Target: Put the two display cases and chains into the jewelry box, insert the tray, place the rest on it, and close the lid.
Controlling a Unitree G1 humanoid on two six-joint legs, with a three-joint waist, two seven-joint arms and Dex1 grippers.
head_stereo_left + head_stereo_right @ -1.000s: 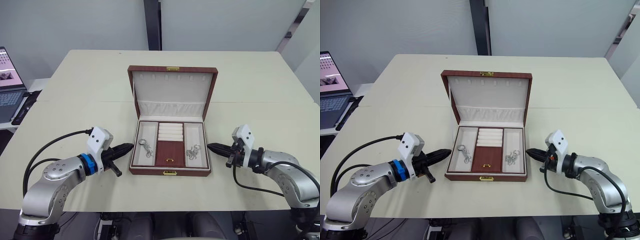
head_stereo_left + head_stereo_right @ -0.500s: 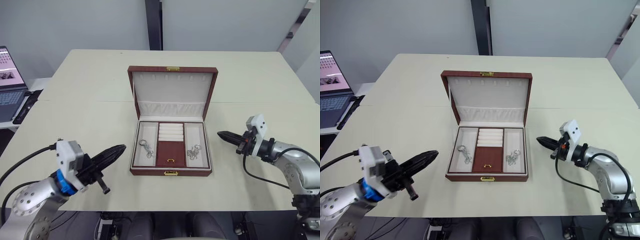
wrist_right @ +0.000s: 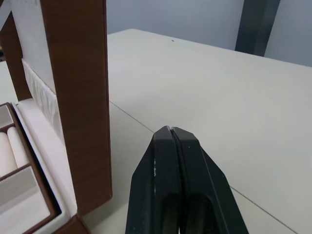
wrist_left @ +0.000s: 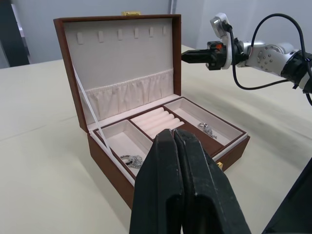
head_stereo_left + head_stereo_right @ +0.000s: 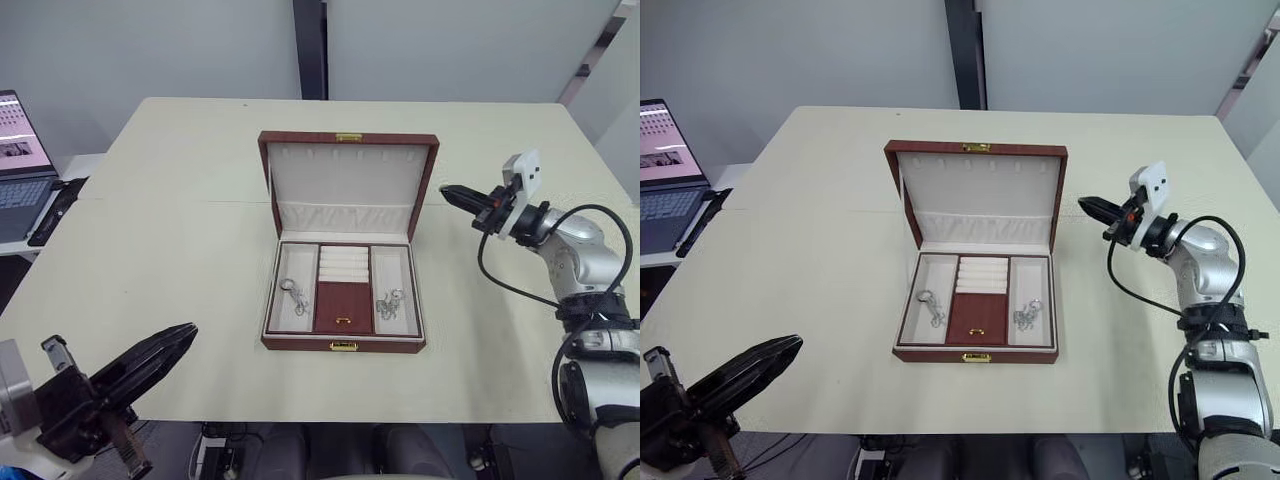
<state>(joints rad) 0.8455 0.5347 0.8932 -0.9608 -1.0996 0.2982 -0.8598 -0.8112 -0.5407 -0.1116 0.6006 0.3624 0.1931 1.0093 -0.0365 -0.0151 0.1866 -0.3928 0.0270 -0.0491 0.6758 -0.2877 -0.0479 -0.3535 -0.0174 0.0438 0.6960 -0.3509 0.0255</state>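
Both end effectors, left (image 5: 180,337) and right (image 5: 447,192), are clenched empty; the jewelry box (image 5: 343,343) lies crosswise, clasp facing the robot.

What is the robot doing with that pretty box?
The robot is packing a jewelry box on a table. The tray is already in the box, with a silver chain on one side and another chain on the other. The lid stands open. The right gripper is shut, empty, and raised beside the lid's edge. The left gripper is shut and empty too, off by the table's near corner.
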